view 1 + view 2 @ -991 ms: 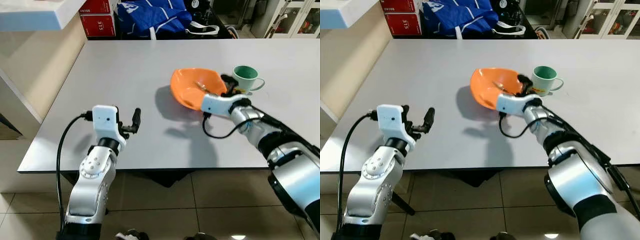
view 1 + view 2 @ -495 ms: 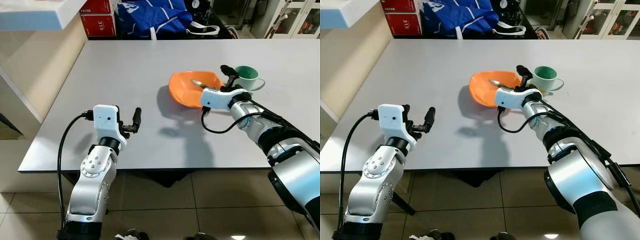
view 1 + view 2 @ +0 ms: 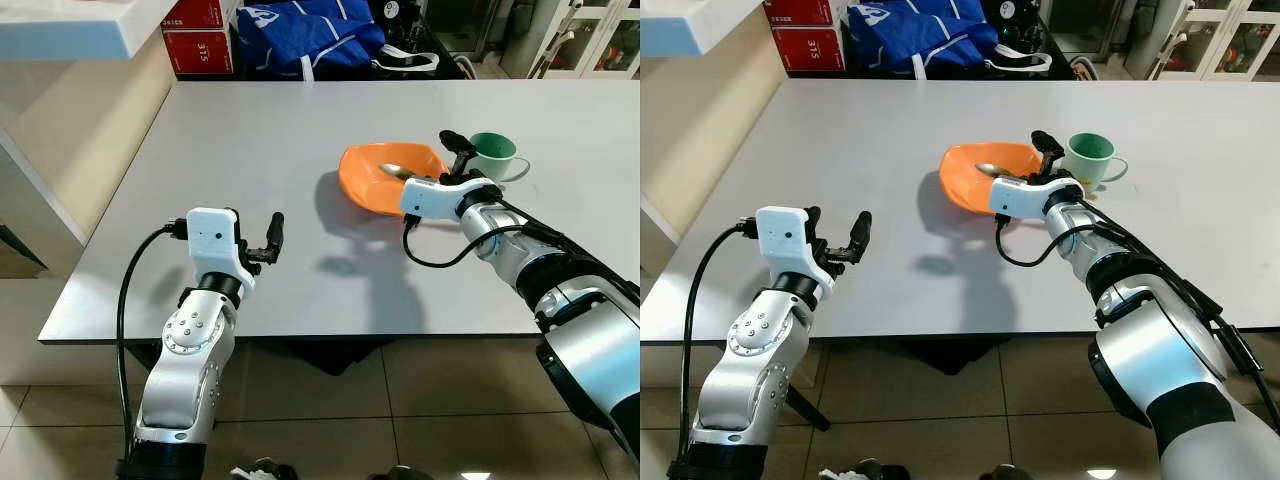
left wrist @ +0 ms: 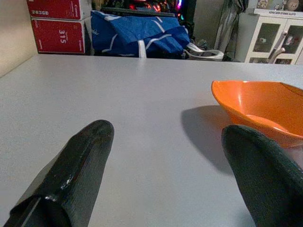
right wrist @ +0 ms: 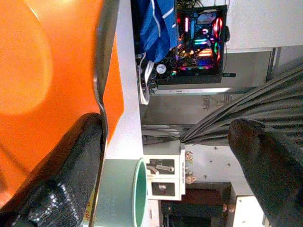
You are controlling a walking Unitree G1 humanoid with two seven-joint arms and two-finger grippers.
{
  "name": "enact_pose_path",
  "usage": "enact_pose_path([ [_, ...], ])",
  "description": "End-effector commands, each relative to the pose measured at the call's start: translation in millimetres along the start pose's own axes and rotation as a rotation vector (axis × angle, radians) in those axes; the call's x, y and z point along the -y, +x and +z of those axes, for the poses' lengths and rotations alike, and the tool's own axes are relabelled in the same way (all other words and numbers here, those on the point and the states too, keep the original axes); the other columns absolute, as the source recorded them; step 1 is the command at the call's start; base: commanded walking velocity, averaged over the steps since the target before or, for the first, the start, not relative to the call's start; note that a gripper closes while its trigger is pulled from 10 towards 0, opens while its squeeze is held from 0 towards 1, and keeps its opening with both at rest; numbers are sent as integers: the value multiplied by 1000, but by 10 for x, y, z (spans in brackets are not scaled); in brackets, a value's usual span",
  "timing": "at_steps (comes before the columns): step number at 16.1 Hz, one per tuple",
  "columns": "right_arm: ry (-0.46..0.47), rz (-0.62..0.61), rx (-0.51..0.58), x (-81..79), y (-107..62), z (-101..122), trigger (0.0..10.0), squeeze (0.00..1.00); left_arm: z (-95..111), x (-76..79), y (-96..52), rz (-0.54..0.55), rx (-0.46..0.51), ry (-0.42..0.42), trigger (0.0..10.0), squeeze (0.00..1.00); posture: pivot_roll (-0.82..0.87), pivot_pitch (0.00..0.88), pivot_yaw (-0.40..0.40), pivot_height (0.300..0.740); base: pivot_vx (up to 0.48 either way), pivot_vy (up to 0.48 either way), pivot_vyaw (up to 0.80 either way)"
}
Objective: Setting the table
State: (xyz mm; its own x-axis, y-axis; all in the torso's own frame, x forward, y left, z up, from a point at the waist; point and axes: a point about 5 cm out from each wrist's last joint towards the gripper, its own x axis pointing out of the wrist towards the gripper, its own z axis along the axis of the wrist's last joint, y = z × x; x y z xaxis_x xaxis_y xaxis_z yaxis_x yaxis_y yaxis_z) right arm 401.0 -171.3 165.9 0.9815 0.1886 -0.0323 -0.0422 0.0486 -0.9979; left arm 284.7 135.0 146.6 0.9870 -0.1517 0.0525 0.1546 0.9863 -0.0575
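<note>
On the grey table an orange bowl rests flat, a little right of the middle, and a silver spoon lies inside it with its handle going up toward the rim on the side of the cup; just beside the bowl, on its right, a green cup stands upright with the handle turned to the right; the right gripper is at the right rim of the bowl, between the bowl and the cup, with its two black fingers spread well apart and nothing held between them; in the right wrist view one finger lies close against the orange wall and the spoon handle, but I cannot tell if it really touches, and the other finger is far from it in free air; the left gripper hovers low over the near left part of the table, well apart from the bowl, its fingers also wide open and empty, pointing toward the far edge of the table; beyond the far edge of the table there are a blue bag and red boxes; below the near edge a tiled floor is visible.
</note>
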Motion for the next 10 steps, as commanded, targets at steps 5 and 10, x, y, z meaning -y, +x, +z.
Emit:
enact_pose_path([
  [5,-17,-14,3,80,19,-14,10000,0,-5,-23,18,14,0,-7,10000,0,-141,26,15,740,0,0,0],
  [10,-22,7,14,37,13,6,10000,0,-7,-15,11,16,0,-9,10000,0,-142,30,13,740,0,0,0],
])
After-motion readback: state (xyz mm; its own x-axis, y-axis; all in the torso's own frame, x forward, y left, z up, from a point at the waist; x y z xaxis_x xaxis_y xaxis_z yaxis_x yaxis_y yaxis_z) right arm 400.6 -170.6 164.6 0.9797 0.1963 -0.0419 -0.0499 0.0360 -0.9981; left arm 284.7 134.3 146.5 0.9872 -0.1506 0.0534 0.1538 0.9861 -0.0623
